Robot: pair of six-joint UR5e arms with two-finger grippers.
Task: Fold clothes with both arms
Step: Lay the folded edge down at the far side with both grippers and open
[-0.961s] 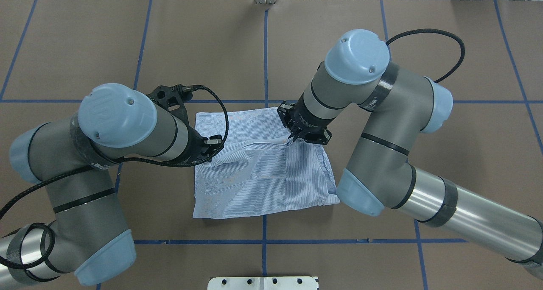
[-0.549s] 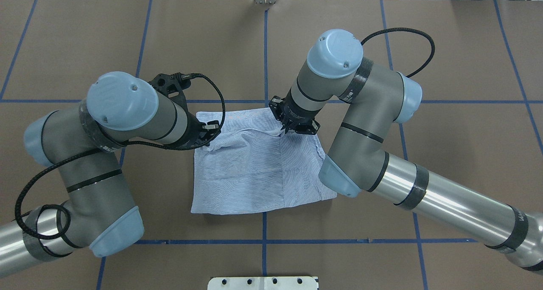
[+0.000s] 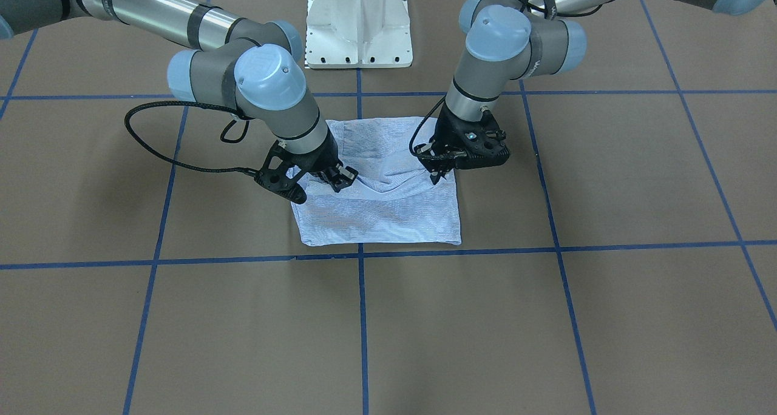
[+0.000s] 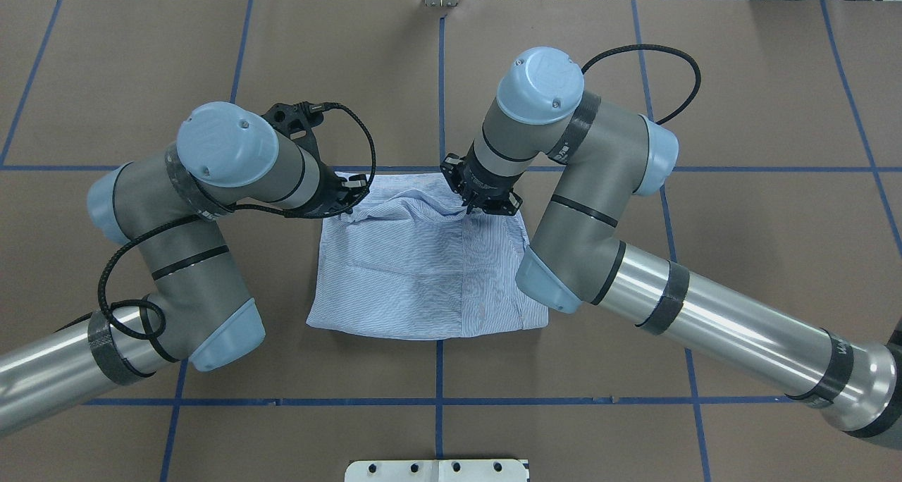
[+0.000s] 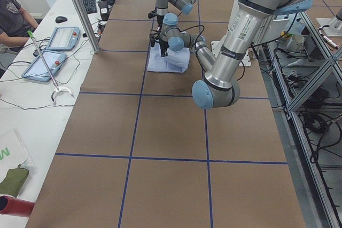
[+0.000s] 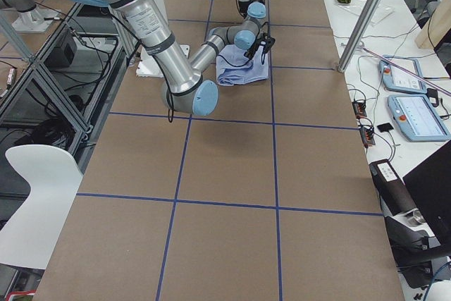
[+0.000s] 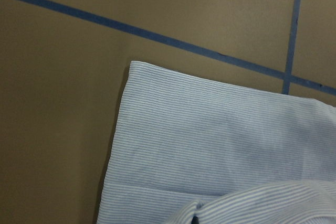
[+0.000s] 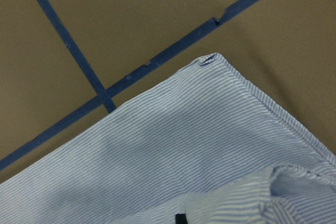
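Surface: brown worktop (image 4: 740, 256) gridded with blue tape (image 4: 564, 401); the shirt sits on the middle line, between two crosses.
Arms: left arm (image 4: 190, 256) and right arm (image 4: 585, 242) bend in over the shirt's far edge.
Shirt: striped shirt (image 4: 423, 277), near part flat, top layer bunched at the far edge.
Hands: left hand (image 3: 437, 175) and right hand (image 3: 342, 179) each look clamped on that raised layer.
Risk: cloth sags between them. An uneven pull or early release would likely leave a crooked, wrinkled fold, or drag the layers beneath.
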